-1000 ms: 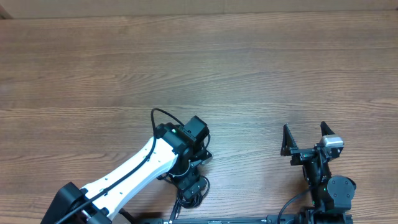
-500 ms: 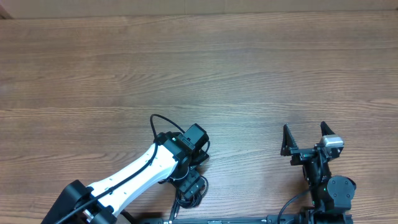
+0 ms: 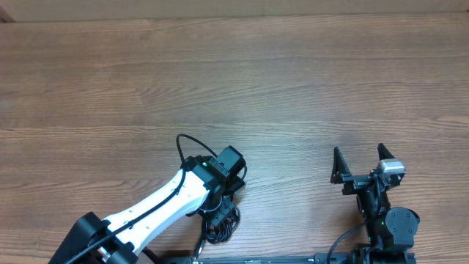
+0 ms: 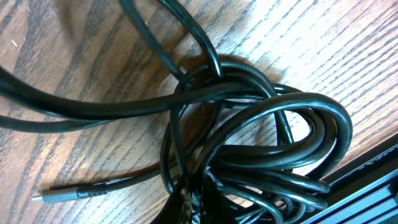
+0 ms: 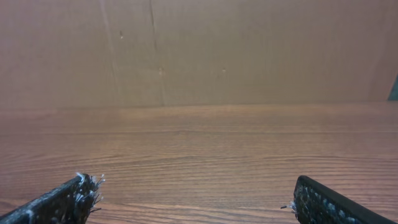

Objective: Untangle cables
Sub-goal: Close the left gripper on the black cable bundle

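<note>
At the near edge of the table, our left arm bends over the cables, which lie in one knotted coil. The left gripper is clenched on strands there, so we should lift slowly and tease one loop out rather than cinch the knot. The right gripper stands spread and empty. A second ago the left jaws were wide and a little higher.

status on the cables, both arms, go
Left gripper shut on the cables, a knotted bundle. Right gripper open, empty, well apart. Black rail close beside the bundle.
</note>
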You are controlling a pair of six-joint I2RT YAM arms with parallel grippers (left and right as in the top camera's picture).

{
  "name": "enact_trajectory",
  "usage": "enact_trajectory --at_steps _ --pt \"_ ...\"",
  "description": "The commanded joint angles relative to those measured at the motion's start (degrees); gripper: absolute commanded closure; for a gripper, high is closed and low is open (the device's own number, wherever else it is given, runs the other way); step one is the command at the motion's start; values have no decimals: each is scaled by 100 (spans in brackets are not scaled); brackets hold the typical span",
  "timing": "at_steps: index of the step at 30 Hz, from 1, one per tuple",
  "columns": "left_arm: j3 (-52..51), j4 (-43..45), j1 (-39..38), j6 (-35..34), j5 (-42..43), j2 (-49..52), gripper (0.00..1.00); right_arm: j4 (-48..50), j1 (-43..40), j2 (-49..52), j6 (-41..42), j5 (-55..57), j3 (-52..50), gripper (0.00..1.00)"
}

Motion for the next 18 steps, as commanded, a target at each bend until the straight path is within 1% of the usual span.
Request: enact_trajectory --at_steps 1,5,12,16,18 --pt "-13 114 -35 -11 -87 17 96 17 26 -52 0 55 -59 0" --pt "15 566 -35 -39 -81 17 96 17 26 -52 0 55 -59 0" --pt "22 1810 116 -214 -240 17 96 17 26 -52 0 55 -59 0" --pt "22 2970 654 -380 -411 17 96 17 26 -52 0 55 -59 0" --pt "22 3397 894 -455 -420 17 96 17 26 -52 0 55 -59 0"
